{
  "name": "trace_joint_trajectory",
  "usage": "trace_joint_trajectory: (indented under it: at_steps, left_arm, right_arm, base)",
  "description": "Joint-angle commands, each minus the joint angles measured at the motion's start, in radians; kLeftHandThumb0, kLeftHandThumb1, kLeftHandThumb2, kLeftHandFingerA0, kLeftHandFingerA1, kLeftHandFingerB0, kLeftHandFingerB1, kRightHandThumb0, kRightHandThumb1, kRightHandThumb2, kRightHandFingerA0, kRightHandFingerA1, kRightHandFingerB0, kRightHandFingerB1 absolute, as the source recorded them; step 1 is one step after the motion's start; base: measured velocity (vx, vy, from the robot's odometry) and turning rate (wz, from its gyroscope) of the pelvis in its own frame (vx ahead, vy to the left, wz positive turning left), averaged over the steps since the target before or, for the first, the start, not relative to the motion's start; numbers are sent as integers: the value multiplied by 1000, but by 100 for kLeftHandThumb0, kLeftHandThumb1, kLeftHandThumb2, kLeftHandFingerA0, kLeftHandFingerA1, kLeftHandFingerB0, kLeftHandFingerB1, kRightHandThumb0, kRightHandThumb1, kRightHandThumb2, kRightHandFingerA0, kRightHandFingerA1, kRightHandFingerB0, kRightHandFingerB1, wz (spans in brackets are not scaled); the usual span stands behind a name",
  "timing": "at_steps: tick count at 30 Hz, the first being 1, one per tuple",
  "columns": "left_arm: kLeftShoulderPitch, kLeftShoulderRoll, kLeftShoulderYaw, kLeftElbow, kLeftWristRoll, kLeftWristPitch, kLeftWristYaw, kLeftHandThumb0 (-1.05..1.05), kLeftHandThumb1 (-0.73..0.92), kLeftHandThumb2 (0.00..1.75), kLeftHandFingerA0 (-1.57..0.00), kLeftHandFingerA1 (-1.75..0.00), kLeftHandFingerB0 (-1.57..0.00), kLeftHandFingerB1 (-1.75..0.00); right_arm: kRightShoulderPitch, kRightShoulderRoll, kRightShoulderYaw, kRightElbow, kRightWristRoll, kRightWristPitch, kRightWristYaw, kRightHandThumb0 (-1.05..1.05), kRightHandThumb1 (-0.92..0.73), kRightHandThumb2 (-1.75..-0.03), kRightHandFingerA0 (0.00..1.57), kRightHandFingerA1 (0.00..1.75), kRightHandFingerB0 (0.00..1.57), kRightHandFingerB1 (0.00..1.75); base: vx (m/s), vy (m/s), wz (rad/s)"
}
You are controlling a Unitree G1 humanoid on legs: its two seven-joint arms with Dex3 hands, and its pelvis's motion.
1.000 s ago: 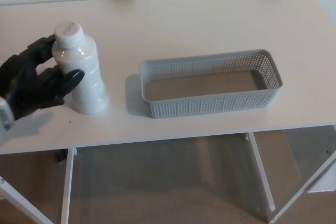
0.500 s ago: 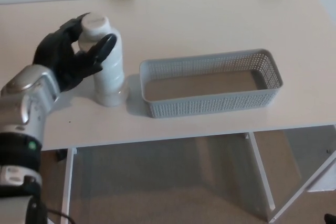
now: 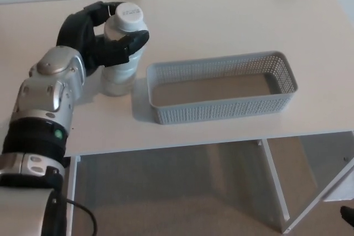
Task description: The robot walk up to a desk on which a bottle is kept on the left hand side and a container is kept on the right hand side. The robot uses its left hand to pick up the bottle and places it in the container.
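Robot hand [image 3: 99,40] masking bottle [image 3: 123,53] middle

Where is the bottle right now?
In the head view, the bottle is on the left side of the desk, gripped by the left robot hand, just left of the grey basket.

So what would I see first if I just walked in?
The black left robot hand, wrapped around a white bottle at the left of the white desk. Right beside it sits a long grey basket, with nothing in it.
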State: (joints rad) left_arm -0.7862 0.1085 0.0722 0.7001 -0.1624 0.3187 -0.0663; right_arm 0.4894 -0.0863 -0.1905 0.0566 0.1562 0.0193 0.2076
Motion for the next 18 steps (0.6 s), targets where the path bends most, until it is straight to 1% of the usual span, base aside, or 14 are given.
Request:
trace_joint_trajectory:
  at_steps: [1,2,3,5,6,10,12,13,15,16,17,18]
  left_arm:
    - [10,35,-4,-54,49,20,37,-8,73,87,-96,-155,-71,-131]
    - [12,44,-4,-69,48,23,28,-8,71,89,-96,-155,-71,-130]
    - [3,52,4,-77,42,27,20,-10,72,84,-98,-155,-70,-126]
    - [-2,55,8,-79,38,27,14,-10,72,85,-99,-154,-71,-126]
    - [-16,62,14,-84,32,24,1,-14,72,84,-103,-147,-72,-122]
    - [-20,65,19,-126,19,31,-19,-13,74,85,-102,-147,-71,-122]
    - [-24,65,27,-145,11,30,-28,-14,70,89,-105,-141,-76,-121]
    - [-26,65,31,-151,7,32,-31,-14,70,89,-105,-141,-76,-121]
    - [-34,63,39,-181,-3,47,-37,-15,69,89,-110,-133,-78,-120]
    - [-35,62,41,-191,-5,52,-39,-15,69,89,-110,-133,-78,-120]
    - [-39,53,45,-226,-14,76,-36,-15,66,93,-113,-125,-78,-121]
    - [-42,48,46,-241,-18,89,-33,-16,69,90,-112,-127,-77,-121]
  right_arm:
    - [-12,-16,-21,-2,28,64,-4,-19,-48,-91,36,60,14,49]
    - [-14,-18,-21,-2,24,64,-4,-20,-47,-91,35,60,14,49]
    - [-22,-20,-21,0,21,68,-4,-21,-48,-91,35,60,13,49]
    - [-26,-19,-23,0,22,71,-6,-20,-48,-91,36,60,13,49]
    - [-33,-17,-32,0,32,79,-5,-19,-48,-92,35,60,13,49]
    - [-29,-20,-39,-9,33,85,-4,-19,-48,-91,33,59,13,49]
    - [-32,-23,-44,-3,31,80,-1,-19,-47,-91,33,59,13,49]
    - [-33,-23,-45,-4,32,84,0,-19,-47,-91,33,59,13,49]
    - [-29,-24,-46,-1,31,84,4,-19,-48,-92,34,60,13,49]
    - [-26,-24,-46,0,31,83,6,-19,-48,-92,34,60,13,49]
    - [-23,-26,-43,6,23,72,9,-20,-48,-92,33,60,14,49]
    - [-23,-27,-42,6,21,70,10,-19,-49,-92,33,59,13,49]
  base:
    - [0,0,0]
    - [0,0,0]
    - [0,0,0]
    - [0,0,0]
    - [0,0,0]
    - [0,0,0]
    - [0,0,0]
    - [0,0,0]
    - [0,0,0]
    - [0,0,0]
    - [0,0,0]
    - [0,0,0]
